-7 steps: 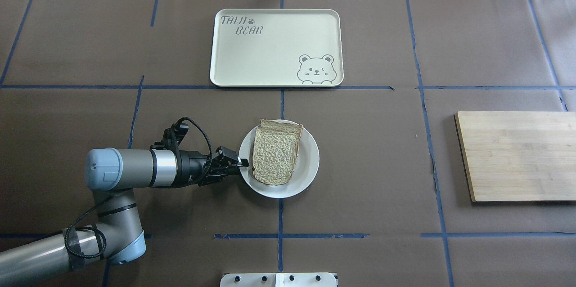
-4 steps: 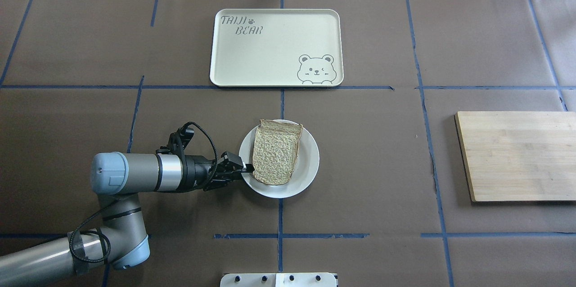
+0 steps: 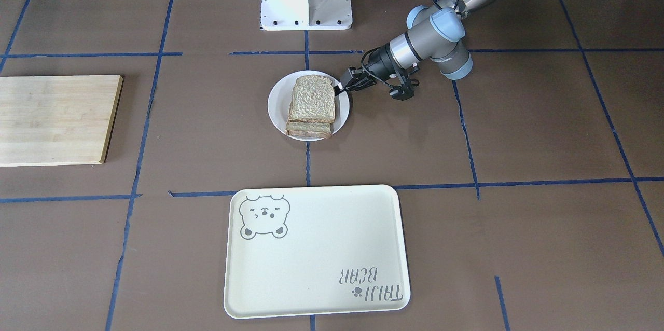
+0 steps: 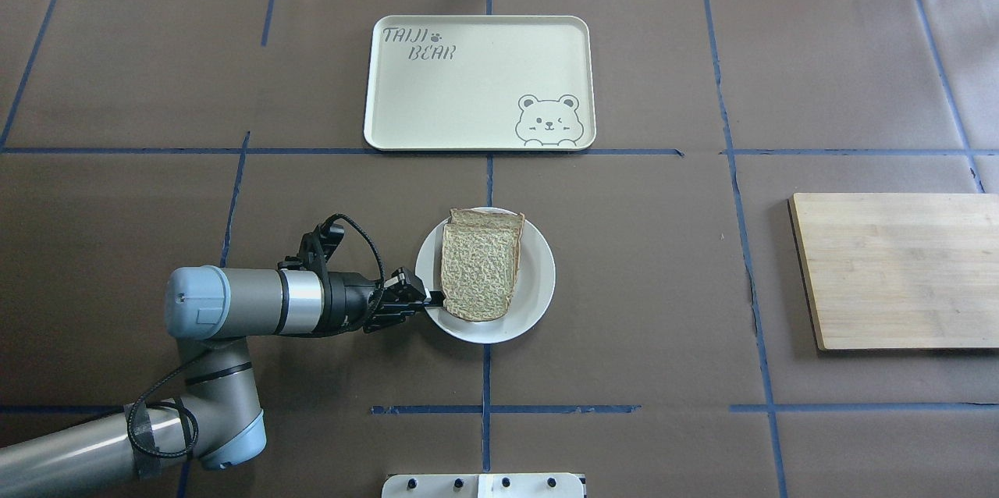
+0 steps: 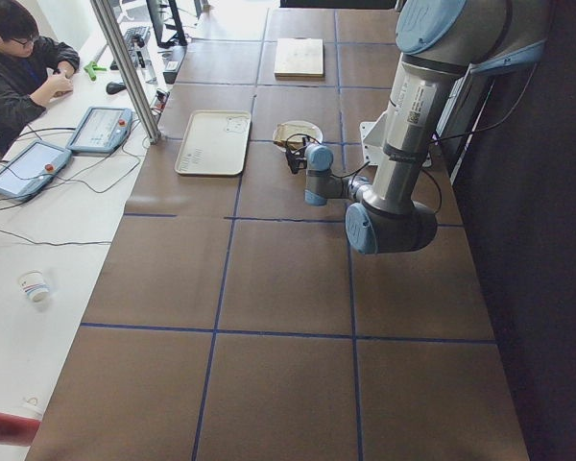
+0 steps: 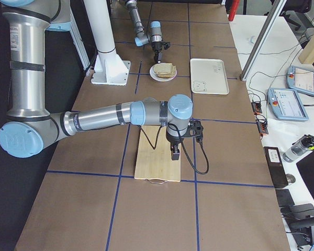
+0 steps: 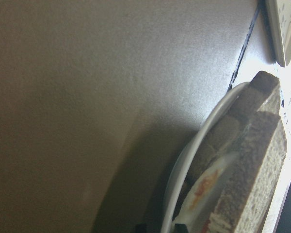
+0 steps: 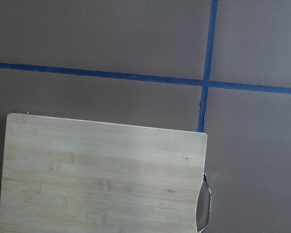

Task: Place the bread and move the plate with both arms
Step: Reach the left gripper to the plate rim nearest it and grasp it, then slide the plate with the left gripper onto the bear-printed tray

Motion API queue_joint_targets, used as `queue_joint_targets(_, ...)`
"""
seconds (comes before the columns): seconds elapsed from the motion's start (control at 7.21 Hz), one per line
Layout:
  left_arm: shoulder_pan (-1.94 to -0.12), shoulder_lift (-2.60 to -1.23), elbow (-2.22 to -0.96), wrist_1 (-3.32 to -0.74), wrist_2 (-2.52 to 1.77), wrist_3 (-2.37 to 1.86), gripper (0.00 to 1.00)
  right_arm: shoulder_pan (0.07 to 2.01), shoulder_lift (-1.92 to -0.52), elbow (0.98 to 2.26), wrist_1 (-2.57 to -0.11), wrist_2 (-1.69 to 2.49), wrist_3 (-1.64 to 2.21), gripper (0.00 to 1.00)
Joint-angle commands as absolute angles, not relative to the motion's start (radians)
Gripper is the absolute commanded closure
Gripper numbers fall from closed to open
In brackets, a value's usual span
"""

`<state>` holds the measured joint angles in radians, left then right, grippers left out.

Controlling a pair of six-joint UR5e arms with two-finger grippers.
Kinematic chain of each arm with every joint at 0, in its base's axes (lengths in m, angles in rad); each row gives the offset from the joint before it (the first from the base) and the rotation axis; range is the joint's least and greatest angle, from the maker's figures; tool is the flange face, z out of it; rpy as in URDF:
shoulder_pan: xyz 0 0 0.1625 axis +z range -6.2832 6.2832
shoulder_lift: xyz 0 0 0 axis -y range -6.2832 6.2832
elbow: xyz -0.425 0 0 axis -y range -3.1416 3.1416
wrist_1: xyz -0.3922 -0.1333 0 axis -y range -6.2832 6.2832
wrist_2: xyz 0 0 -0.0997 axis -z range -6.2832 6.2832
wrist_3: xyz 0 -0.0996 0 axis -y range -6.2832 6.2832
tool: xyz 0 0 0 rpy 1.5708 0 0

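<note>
The white plate (image 4: 538,279) sits at mid table. On it the tan, coarse bread (image 4: 480,272) lies as the top slice of a stack, also in the front view (image 3: 312,96). In the left wrist view the bread (image 7: 252,170) lies over a white and orange filling, inside the plate's rim (image 7: 194,150). My left gripper (image 4: 434,299) lies sideways at the plate's left rim, nearly closed and still closing, its jaws on either side of the rim, tips by the bread's near corner (image 3: 339,88). My right gripper (image 6: 175,154) hangs over the wooden board; I cannot tell whether it is open.
A cream tray with a bear drawing (image 4: 476,80) lies beyond the plate at the far middle. A wooden cutting board (image 4: 897,272) lies at the right; it fills the lower half of the right wrist view (image 8: 102,174). Blue tape lines cross the brown table cover.
My left gripper has slid right and toward the near side along the plate's rim, reaching the bread's near corner. The plate has shifted very slightly right.
</note>
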<state>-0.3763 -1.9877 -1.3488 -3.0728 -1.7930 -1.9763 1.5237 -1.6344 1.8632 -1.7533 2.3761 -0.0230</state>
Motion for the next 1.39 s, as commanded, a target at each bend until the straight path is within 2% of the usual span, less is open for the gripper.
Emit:
queue_joint_targets(0.0, -0.383, -1.988, -1.365, -3.079, -1.795, -1.976, 0.96, 1.525, -1.637, 1.864, -1.753, 2.376, -0.023, 0.0)
queue_joint_targets(0.69, -0.411, -1.993, -1.44, -3.094, -1.761, -2.025, 0.99, 1.532, -1.657, 1.862, -1.753, 2.375, -0.032, 0.0)
queue_joint_targets(1.25, -0.493, -2.068, -1.389, -3.082, -1.54, -2.204, 0.99, 1.535, -1.689, 1.868, -1.73, 2.375, -0.031, 0.0)
